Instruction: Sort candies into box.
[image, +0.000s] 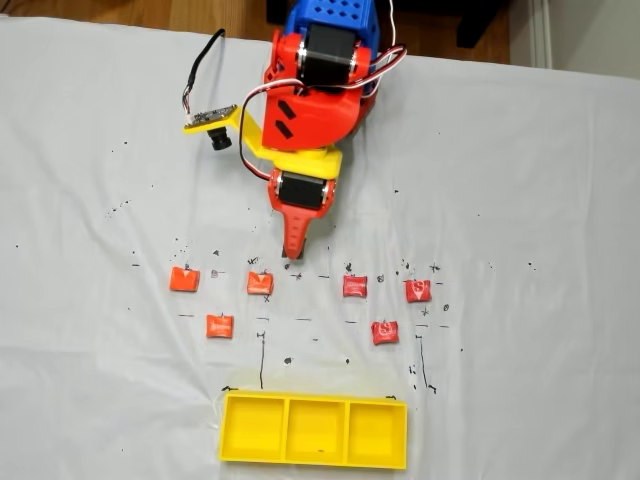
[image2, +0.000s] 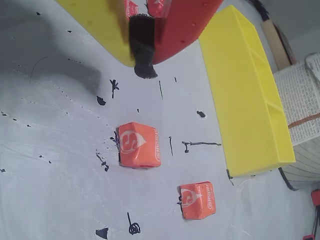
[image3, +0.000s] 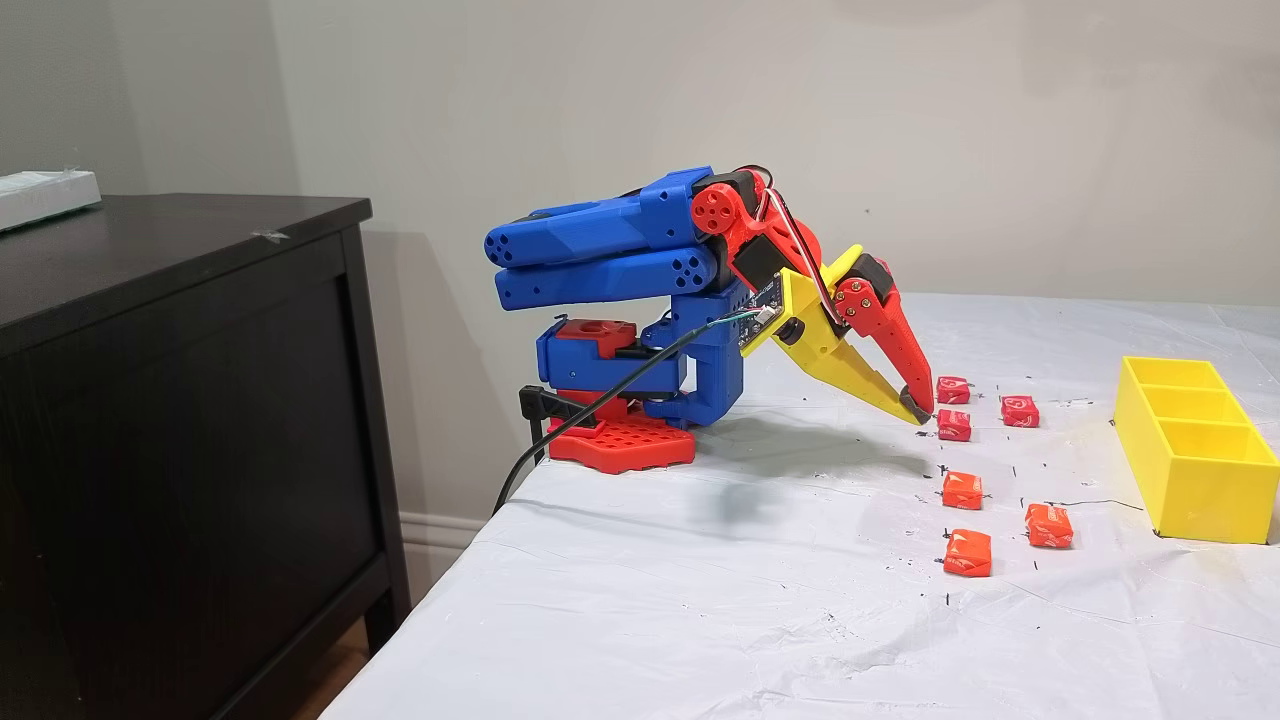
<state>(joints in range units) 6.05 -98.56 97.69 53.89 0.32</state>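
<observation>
The red and yellow two-finger gripper (image: 292, 254) points down at the white, ink-speckled table cover (image: 520, 180), its tip low over the cloth just behind the row of sweets; in a fixed view from the side (image3: 915, 408) the yellow finger and the red finger meet at the tip, so the pincer looks clenched with nothing between the fingers; the wrist view shows the same dark-padded tip (image2: 142, 67) over bare cloth.

Six small square wrapped candies lie loose on the cloth in two staggered rows; the three orange candies are on the left of the top-down fixed view, at (image: 184, 279), (image: 260, 284) and (image: 219, 326); the three red candies with white marks are on the right, at (image: 355, 286), (image: 417, 291) and (image: 385, 332); the gripper tip stands nearest the rightmost orange candy, just beside it, apart from it.

The flat bright yellow plastic box (image: 405, 440) with three square compartments in a row sits near the lower edge of that view, beyond the candies from the arm; all three compartments hold no candy; in the wrist view its long side wall (image2: 245, 105) runs along the right, with two orange candies (image2: 138, 145) (image2: 198, 200) on the cloth beside it.
</observation>
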